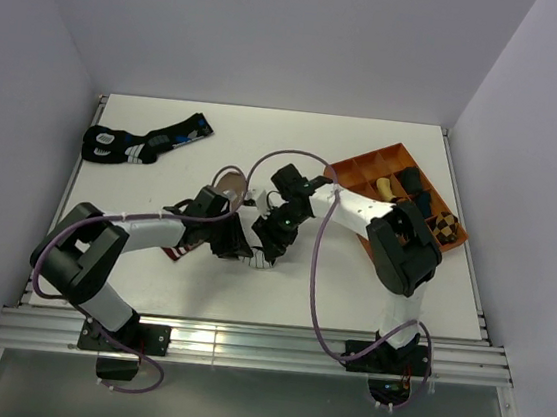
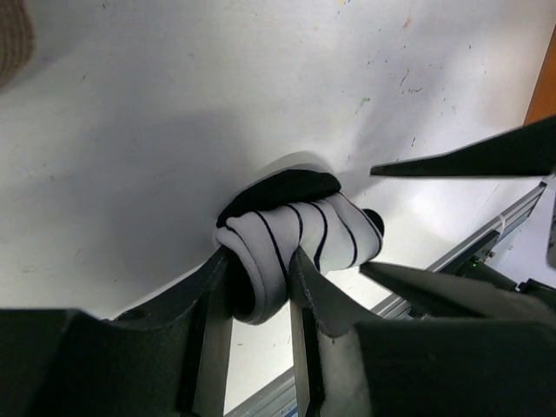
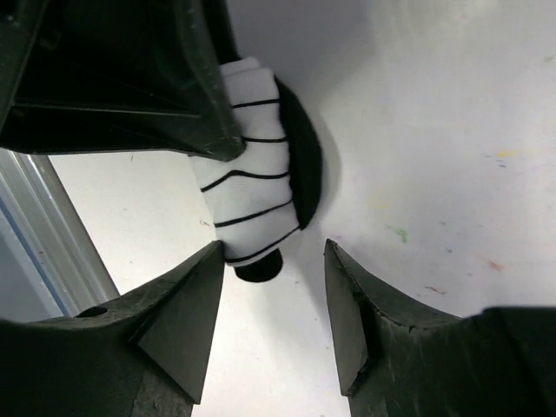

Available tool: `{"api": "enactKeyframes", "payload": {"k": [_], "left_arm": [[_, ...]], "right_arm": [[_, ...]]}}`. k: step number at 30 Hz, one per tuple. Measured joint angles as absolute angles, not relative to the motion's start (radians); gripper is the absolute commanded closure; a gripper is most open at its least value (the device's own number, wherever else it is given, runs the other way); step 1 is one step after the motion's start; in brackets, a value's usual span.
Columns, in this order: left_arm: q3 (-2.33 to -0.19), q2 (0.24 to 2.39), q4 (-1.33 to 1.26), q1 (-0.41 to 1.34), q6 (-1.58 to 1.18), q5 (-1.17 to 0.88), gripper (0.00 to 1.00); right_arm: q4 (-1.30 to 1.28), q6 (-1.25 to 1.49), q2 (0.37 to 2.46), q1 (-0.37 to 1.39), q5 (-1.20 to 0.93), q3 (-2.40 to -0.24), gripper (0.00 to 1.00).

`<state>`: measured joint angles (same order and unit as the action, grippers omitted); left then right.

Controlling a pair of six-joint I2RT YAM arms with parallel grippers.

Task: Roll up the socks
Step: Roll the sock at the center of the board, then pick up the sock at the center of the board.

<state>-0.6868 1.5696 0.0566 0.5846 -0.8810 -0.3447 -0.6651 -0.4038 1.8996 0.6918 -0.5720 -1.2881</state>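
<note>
Arms both bent in over the middle of the table [image 1: 297, 135]: left arm [image 1: 146, 226] stretched low from the near left, right arm [image 1: 359, 210] folded back and reaching left. Left gripper [image 2: 261, 291] pinched tight on the rolled white striped sock [image 2: 295, 230]. Right gripper [image 3: 269, 287] spread wide, holding nothing, tips just beside the roll's black end, maybe brushing it. Roll lying on its side, long way running left to right, black end pointing right. Tan sock [image 1: 230, 177] just on the far side of the grippers, partly hidden.

The white sock [image 2: 295, 234], thin black stripes and black cuff, lay rolled tight on the table [image 2: 174, 130]; the tan-brown sock [image 1: 228, 177] lay beside it, seemingly flat, mostly hidden
</note>
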Motion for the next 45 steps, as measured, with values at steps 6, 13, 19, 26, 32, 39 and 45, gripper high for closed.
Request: {"api": "enactKeyframes", "payload": {"k": [6, 13, 19, 26, 32, 39, 45], "left_arm": [[-0.690, 1.589, 0.038, 0.582, -0.880, -0.374, 1.00], [-0.695, 1.600, 0.031, 0.581, -0.878, -0.391, 1.00], [-0.696, 1.602, 0.027, 0.581, -0.878, -0.395, 1.00], [-0.696, 1.608, 0.017, 0.581, -0.880, -0.400, 1.00], [-0.696, 1.615, 0.003, 0.581, -0.885, -0.410, 1.00], [-0.688, 1.617, -0.020, 0.582, -0.905, -0.411, 1.00], [-0.684, 1.617, -0.034, 0.588, -0.926, -0.404, 1.00]], "right_arm": [[-0.672, -0.385, 1.906, 0.638, -0.630, -1.326, 0.37], [-0.680, -0.381, 1.947, 0.624, -0.701, -1.365, 0.35], [-0.693, -0.367, 1.994, 0.624, -0.709, -1.369, 0.34], [-0.696, -0.339, 2.003, 0.624, -0.709, -1.369, 0.34], [-0.709, -0.328, 2.031, 0.625, -0.737, -1.375, 0.34], [-0.722, -0.323, 2.039, 0.636, -0.751, -1.380, 0.36], [-0.729, -0.309, 2.062, 0.639, -0.760, -1.402, 0.46]]}}
